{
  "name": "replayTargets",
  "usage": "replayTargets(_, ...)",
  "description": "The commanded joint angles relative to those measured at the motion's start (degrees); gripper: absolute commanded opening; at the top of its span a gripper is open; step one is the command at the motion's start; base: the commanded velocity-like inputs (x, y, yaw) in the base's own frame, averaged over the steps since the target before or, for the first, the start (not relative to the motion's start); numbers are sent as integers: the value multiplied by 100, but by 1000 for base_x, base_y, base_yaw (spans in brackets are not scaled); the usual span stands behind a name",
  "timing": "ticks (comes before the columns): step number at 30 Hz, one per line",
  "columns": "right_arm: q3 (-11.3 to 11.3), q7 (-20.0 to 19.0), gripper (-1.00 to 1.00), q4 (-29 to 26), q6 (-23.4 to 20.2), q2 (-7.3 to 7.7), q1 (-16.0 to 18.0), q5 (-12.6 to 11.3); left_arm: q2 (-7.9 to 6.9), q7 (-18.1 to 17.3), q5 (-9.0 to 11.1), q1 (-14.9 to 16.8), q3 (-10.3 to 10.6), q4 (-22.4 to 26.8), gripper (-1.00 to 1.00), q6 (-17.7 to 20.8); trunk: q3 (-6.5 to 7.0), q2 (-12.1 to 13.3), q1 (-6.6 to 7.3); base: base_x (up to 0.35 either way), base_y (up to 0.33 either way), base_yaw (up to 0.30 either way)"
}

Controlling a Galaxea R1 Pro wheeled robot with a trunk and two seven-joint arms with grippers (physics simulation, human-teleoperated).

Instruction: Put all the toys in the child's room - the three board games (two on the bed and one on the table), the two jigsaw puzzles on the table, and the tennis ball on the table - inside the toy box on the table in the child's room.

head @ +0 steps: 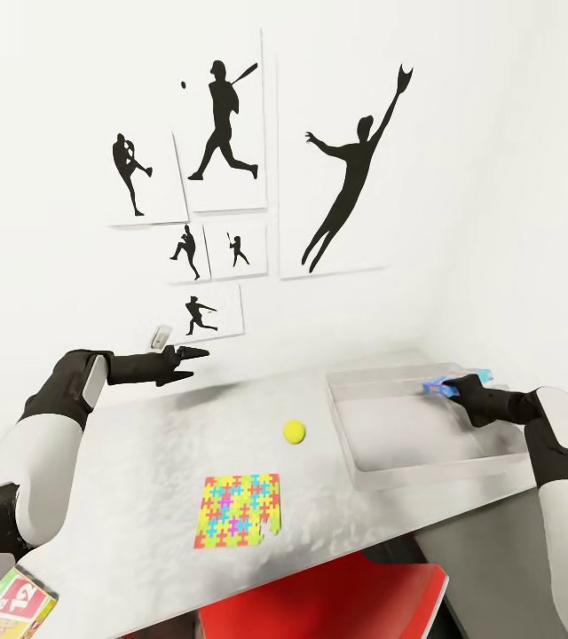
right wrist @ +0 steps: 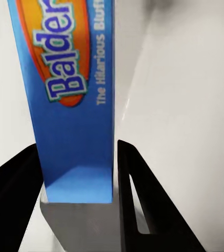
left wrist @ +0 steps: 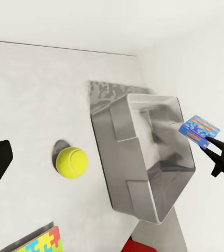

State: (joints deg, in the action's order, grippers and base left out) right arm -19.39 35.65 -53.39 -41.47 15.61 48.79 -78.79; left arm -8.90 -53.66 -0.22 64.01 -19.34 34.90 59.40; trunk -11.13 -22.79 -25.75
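Observation:
A blue board game (head: 444, 382) marked "Balder…" hangs over the far right part of the toy box (head: 435, 470), a pale grey tray on the table (head: 142, 461). My right gripper (head: 458, 388) is shut on its edge; in the right wrist view the game (right wrist: 75, 105) stands between the black fingers (right wrist: 138, 194). The tennis ball (head: 294, 431) lies left of the tray, and a jigsaw puzzle (head: 237, 509) lies nearer the front edge. My left gripper (head: 193, 354) hovers open over the table's far left. The ball (left wrist: 71, 161), tray (left wrist: 117, 136) and game (left wrist: 198, 128) show below it.
A white-green board game (head: 9, 612) with numbered cards sits low at the bottom left corner. A red chair seat (head: 319, 603) is tucked under the table's front edge. The wall with baseball-player pictures (head: 222, 124) runs right behind the table, with another wall at the right.

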Motion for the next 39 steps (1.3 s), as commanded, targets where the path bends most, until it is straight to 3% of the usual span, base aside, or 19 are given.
replayTargets(1,-6,61,-100,33,15,-6,7,-66,2,-14,-4,6,-17,-1,100,44,-12,-12,-4,0,0,0)
replayTargets(9,-11,67,-100,645,79,-142,269,-67,-1,-15,-4,6,-17,-1,100,42,-12,-12,-4,0,0,0)
replayTargets(13,-6,72,-100,841,442,-182,396,-66,-1,-18,-4,6,-17,-1,100,42,-12,-12,-4,0,0,0)
replayTargets(19,4,68,-100,1374,624,-181,587,-68,-6,-20,-4,6,-17,-1,100,45,-12,-12,-4,0,0,0)
replayTargets(26,1,45,-100,2039,812,-97,714,-65,-7,-20,-4,-1,-20,-1,100,42,-12,-12,-4,0,0,0)
replayTargets(35,-13,18,-100,2097,881,-37,748,-42,-7,-22,-4,-2,-17,-1,100,45,-12,-12,-4,0,0,0)
replayTargets(39,-19,13,-100,2100,889,90,747,-47,-2,-22,-4,-2,-17,-1,100,45,-12,-12,-4,0,0,0)
